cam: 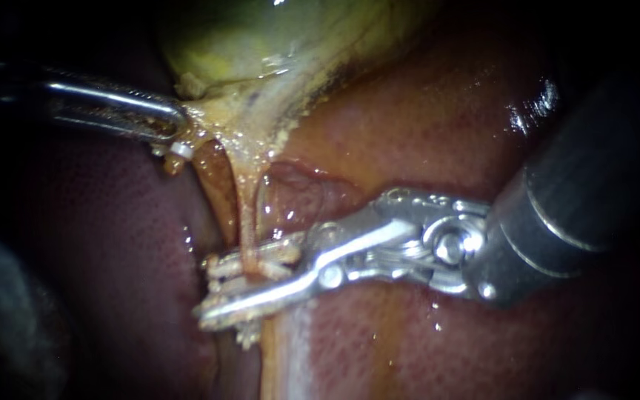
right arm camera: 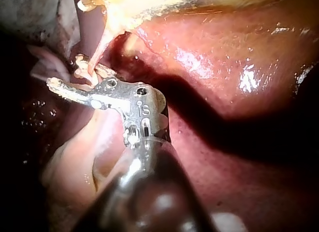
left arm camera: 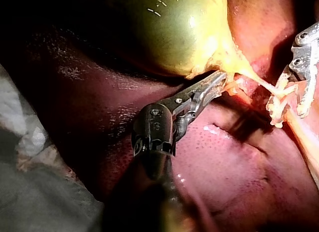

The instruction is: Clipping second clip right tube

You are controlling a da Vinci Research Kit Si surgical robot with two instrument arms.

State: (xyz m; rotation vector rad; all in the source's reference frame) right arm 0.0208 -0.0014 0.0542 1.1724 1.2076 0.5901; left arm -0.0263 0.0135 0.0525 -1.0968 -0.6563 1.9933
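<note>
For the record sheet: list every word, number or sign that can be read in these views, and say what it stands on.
Readable text: none.
Mark stamped on the right instrument, near its joint, in the right wrist view: too small and blurred to read.
Left instrument: no legible writing.
Liver, gallbladder, tube: no writing or signs.
</note>
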